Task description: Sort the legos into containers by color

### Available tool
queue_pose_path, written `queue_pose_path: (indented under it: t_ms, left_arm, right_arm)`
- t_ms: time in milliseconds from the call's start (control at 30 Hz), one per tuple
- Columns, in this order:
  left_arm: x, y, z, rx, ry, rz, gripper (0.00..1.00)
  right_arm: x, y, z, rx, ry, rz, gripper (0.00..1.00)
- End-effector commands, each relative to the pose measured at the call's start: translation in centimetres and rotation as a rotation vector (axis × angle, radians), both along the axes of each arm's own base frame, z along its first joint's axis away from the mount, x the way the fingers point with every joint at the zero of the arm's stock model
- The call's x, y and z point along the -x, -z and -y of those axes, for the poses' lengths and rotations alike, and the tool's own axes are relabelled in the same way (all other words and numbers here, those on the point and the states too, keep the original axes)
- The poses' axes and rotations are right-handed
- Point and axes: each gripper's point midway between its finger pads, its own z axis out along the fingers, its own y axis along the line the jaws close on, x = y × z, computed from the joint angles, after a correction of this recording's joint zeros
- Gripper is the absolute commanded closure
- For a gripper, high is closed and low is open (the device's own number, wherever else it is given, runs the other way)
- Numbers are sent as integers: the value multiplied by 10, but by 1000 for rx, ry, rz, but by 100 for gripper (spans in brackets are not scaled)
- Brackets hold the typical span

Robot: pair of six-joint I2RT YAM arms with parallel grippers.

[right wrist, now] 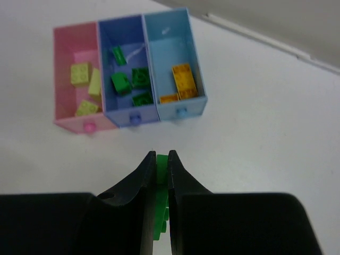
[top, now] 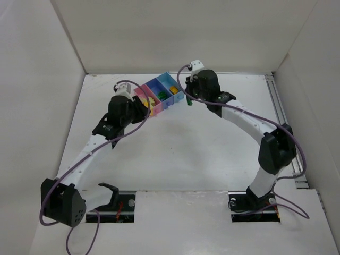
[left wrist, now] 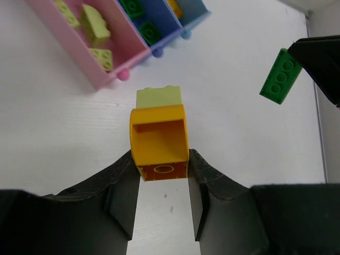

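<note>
We see the bins joined in a row near the middle of the table's (top: 186, 154) far edge. The pink bin (right wrist: 74, 45) holds pale green bricks (right wrist: 81, 73), the purple bin (right wrist: 125, 34) dark green bricks (right wrist: 121, 83), the blue bin (right wrist: 167, 48) orange bricks (right wrist: 183, 79). Near them, our left gripper (left wrist: 162, 164) is clamped on an orange brick (left wrist: 159, 138) with a pale green brick (left wrist: 158, 97) touching its far end; our right gripper (right wrist: 162, 155) is pinched tight on a dark green brick (left wrist: 280, 76)
</note>
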Motion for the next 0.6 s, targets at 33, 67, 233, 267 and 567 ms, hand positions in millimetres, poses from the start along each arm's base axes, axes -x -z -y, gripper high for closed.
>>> queue_pose_path:
  t_ms: [33, 67, 233, 267, 567]
  left_arm:
    - [-20, -40, -43, -1, -183, 97, 100]
    - [-21, -40, -48, -1, -197, 97, 100]
    - [-43, -46, -69, 49, -233, 128, 100]
    - [-44, -50, -67, 47, -220, 148, 99]
    - [-73, -61, -65, -10, -180, 213, 98]
  right_arm:
    - [-44, -49, -53, -55, -163, 212, 100]
    - [-49, -50, -56, -48, -167, 223, 100]
    - [-70, -56, -84, -58, -258, 298, 100]
    - [-75, -44, -93, -35, -275, 301, 100]
    - [-115, -24, -137, -91, -358, 375, 100]
